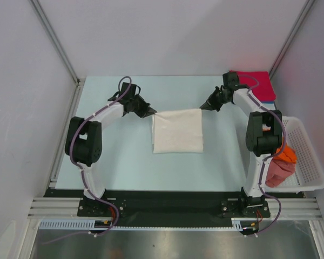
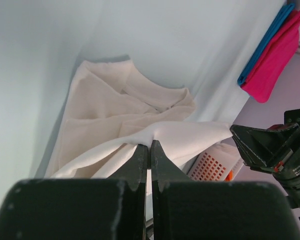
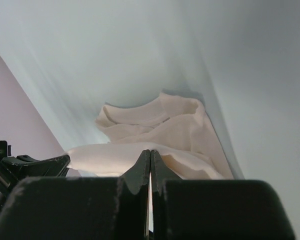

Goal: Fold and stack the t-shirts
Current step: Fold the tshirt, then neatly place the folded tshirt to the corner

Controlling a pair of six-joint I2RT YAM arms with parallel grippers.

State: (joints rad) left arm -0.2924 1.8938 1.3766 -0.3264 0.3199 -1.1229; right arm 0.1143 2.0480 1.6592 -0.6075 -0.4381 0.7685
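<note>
White cloth t-shirt [image 1: 178, 132]: laid as a roughly rectangular, partly folded shape at the centre of the overhead view, on the pale blue table [image 1: 124, 156]; its far edge is held up between the two grippers.
Left gripper [image 1: 151, 112]: seen at the shirt's upper left corner; its black fingers are pressed together, and cloth is pinched between them in the left wrist view.
Right gripper [image 1: 203, 106]: seen at the shirt's upper right corner; its fingers are pressed together on the cloth edge.
Red folded cloth t-shirt [image 1: 252, 83]: laid flat at the upper right of the overhead view, on top of a blue folded cloth t-shirt [image 1: 268, 99], of which only an edge is seen.
White plastic lattice basket [image 1: 308, 162]: placed at the right edge of the frame, beside the right arm.
Orange crumpled cloth t-shirt [image 1: 288, 155]: bunched at the basket's left side, partly hidden by the right arm.
Pinkish-red crumpled cloth t-shirt [image 1: 278, 172]: bunched just below the orange one, at the basket's left rim.
</note>
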